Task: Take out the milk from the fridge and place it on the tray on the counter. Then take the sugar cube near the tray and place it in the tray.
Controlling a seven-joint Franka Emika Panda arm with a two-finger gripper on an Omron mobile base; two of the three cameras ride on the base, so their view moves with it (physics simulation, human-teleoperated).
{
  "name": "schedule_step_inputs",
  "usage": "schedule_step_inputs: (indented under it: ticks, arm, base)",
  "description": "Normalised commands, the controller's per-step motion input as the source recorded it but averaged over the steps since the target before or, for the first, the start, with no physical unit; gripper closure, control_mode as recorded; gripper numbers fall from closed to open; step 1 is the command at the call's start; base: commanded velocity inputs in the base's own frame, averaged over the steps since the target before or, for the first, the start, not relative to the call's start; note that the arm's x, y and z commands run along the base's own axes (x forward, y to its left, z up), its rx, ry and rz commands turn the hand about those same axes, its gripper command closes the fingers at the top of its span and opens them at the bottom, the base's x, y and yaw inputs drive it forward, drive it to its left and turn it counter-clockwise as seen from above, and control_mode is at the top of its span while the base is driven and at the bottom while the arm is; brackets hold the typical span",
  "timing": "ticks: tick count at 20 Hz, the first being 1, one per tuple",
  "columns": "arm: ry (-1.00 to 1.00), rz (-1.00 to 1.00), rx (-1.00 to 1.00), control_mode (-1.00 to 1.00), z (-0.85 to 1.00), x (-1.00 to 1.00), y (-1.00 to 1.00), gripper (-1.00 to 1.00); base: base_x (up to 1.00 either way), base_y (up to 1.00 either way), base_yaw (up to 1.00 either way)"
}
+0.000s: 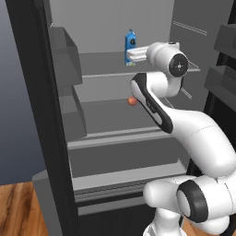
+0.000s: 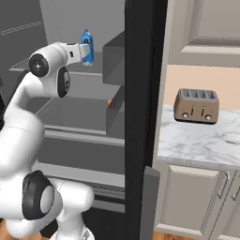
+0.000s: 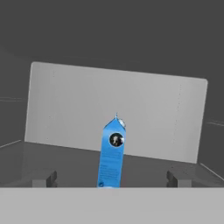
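The fridge [image 1: 106,18] stands open with grey shelves inside. On its upper shelf [image 1: 106,64] the milk [image 1: 130,40] stands upright, a blue gable-top carton with a dark round mark [image 3: 116,140]. My gripper [image 1: 129,57] is just short of the carton's lower half, open, with its fingertips [image 3: 45,178] spread wide in front of the milk [image 3: 111,159]. They do not touch it yet. From the right base view the milk [image 2: 86,43] sits just past the gripper [image 2: 86,54]. The tray and the sugar cube are out of view.
A small red-orange ball [image 1: 132,101] lies on the shelf below, beside my forearm. Door bins [image 1: 64,53] line the left door and more bins [image 1: 221,78] hang on the right. Right of the fridge, a toaster [image 2: 197,105] stands on the marble counter [image 2: 201,140].
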Motion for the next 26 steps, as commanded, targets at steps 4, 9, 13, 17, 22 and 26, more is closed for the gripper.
schedule_step_inputs:
  ticks: [4, 9, 13, 17, 22, 26]
  arm:
    - [0.01, 0.0, 0.0, -1.0, -0.01, 0.33, 0.01, -1.0]
    - [0.0, 0.0, 0.0, -1.0, 0.06, 0.29, 0.0, -1.0]
    - [0.01, 0.0, 0.0, -1.0, 0.0, 0.56, 0.07, -1.0]
    - [0.02, 0.0, 0.0, -1.0, 0.0, 0.44, 0.02, -1.0]
    - [0.0, 0.0, 0.0, -1.0, 0.0, 0.45, 0.0, -1.0]
    - [0.0, 0.0, 0.0, -1.0, 0.0, 0.46, 0.0, -1.0]
  base:
    - [0.0, 0.0, 0.0]
    - [0.0, 0.0, 0.0]
    - [0.0, 0.0, 0.0]
    - [0.0, 0.0, 0.0]
    - [0.0, 0.0, 0.0]
    - [0.0, 0.0, 0.0]
